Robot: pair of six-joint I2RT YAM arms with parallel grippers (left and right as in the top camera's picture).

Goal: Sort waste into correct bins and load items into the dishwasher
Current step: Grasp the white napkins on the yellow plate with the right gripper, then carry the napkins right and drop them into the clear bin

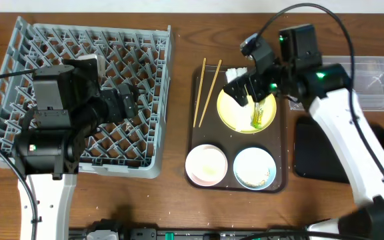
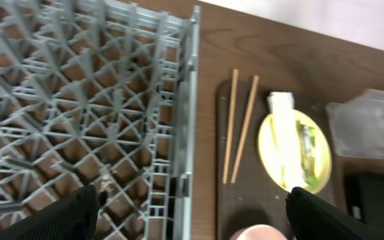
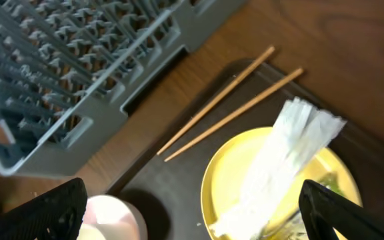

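Observation:
The yellow plate lies on the brown serving tray with the yellow-green wrapper and crumpled white paper on it. Two chopsticks lie on the tray's left side. The pink bowl and blue bowl stand at its front; the blue one holds pale specks. My right gripper is open above the plate. My left gripper is open and empty over the right edge of the grey dish rack. A small white object over the rack is the camera on my left arm.
The brown serving tray sits right of the rack. The clear tub is at the far right, with the flat black tray in front of it, partly under my right arm. A strip of bare table separates the rack and the brown tray.

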